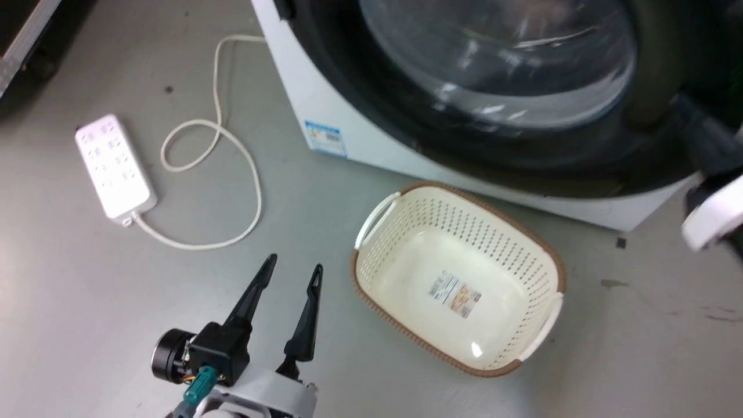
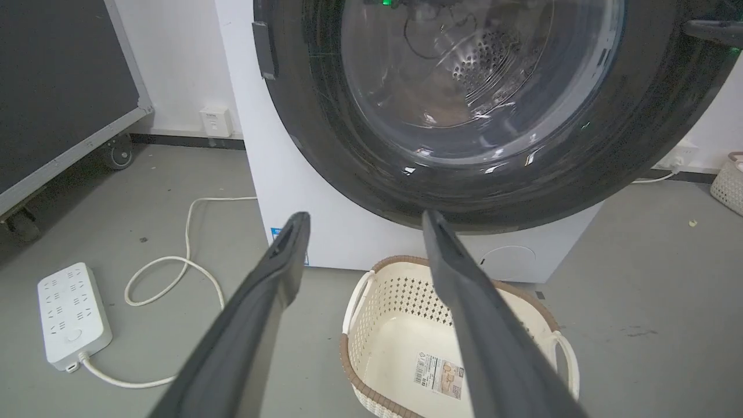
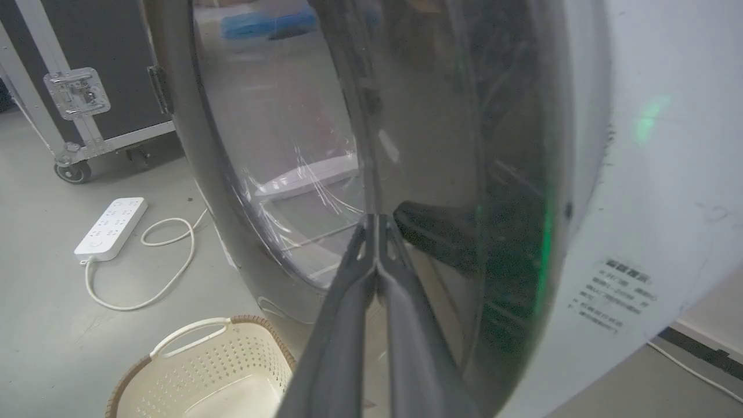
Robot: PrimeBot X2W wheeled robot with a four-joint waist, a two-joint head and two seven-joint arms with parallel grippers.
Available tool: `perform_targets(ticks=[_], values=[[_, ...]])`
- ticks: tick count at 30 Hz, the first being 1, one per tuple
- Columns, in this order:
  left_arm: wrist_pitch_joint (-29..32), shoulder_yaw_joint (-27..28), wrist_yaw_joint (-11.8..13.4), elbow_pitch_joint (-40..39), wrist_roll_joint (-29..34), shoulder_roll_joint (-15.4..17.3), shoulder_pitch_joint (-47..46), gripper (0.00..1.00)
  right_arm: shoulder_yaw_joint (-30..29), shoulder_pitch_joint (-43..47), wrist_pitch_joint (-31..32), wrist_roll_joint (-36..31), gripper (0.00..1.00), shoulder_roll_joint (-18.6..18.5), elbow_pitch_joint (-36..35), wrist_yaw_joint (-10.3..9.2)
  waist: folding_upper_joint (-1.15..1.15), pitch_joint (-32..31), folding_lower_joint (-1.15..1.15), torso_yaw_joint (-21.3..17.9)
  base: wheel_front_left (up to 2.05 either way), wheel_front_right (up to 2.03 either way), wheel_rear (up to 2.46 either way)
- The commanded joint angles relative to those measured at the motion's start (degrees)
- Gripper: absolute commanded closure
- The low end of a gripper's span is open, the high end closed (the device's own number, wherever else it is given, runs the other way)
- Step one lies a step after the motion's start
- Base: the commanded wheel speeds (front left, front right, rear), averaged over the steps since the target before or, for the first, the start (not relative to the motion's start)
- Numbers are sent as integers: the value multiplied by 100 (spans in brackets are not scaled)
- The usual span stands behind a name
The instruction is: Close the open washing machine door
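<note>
The washing machine door [image 2: 325, 145] is a big round glossy black ring with a bulging glass window [image 2: 464, 69]. In the left wrist view it stands partly open, its right side swung out from the front of the white machine [image 2: 290, 180]. My right gripper [image 3: 377, 219] is shut with nothing between its fingers. Its tips are at the black ring [image 3: 511, 232] on the door's right side; I cannot tell whether they touch it. Its pale wrist [image 1: 714, 215] shows at the right edge of the head view. My left gripper [image 1: 293, 264] hovers open over the floor, left of the basket, well short of the door.
A cream perforated basket [image 1: 371, 273] stands on the grey floor just in front of the machine. A white power strip [image 1: 115, 167] and its looping cord [image 1: 232, 145] lie to the left. A black wheeled case [image 3: 104, 40] stands beyond them. Another basket [image 2: 728, 183] is far right.
</note>
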Motion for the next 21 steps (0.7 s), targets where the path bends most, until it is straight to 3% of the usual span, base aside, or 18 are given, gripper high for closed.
perform_targets(ticks=[1, 12, 21], values=[[-26, 39, -42, -20, 47, -44, -100, 0, -72, -300, 59, 72, 100, -98, 167, -10, 0, 187, -1, 140, 0, 0, 0], [-26, 110, -136, 70, 153, -212, -221, 0, -459, -1321, 199, 202, 100, -39, 1392, -10, 0, 322, -1, 247, 0, 0, 0], [-26, 259, -201, 187, 207, -249, -180, 0, -204, -1195, -168, 261, 100, 123, 1817, -10, 0, -110, -1, 87, 0, 0, 0]])
